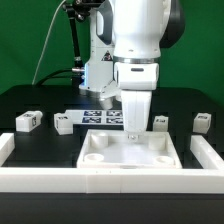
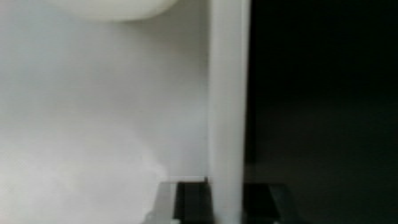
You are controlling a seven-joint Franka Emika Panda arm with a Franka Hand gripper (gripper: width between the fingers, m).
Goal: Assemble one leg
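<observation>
Now sits low with the hand (image 1: 137, 127) astride the square panel's (image 1: 100, 160) rim; clamped on it.

A plain green wall (image 1: 30, 40) stands behind a black surface (image 1: 45, 100). A low white rail (image 1: 60, 181) borders the surface's near side. The light is even.

The white arm (image 1: 140, 30) stands vertically above the gripper (image 1: 136, 122), with the wrist (image 1: 137, 75) stacked directly over it. The gripper points straight down. The jaws are nearly closed, and the wrist view shows the panel's rim between them.
</observation>
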